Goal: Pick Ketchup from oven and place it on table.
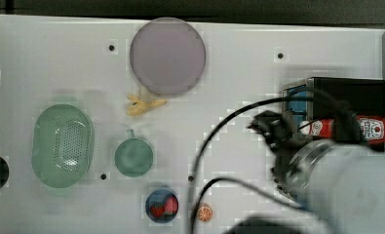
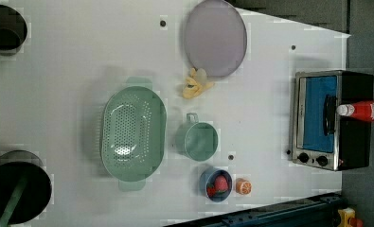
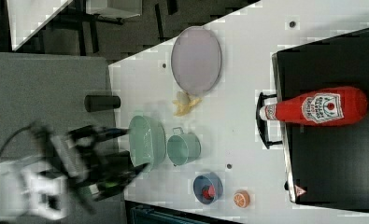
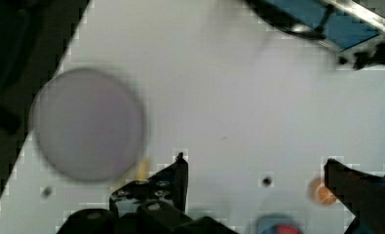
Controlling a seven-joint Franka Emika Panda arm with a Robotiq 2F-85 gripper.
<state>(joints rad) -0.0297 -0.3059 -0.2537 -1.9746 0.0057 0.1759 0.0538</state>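
Right view: Ketchup (image 3: 315, 108) lies on its side on black top of oven (image 3: 331, 168), cap pointing toward oven's door handle, overhanging front edge. Not yet picked. Wrist view: gripper (image 4: 256, 178) wide open, nothing between fingers, over bare tabletop (image 4: 219, 97) in front of oven. Top view: arm near oven front, beside bottle. Remaining by my reading: reach bottle, grasp, lift, set down on tabletop.
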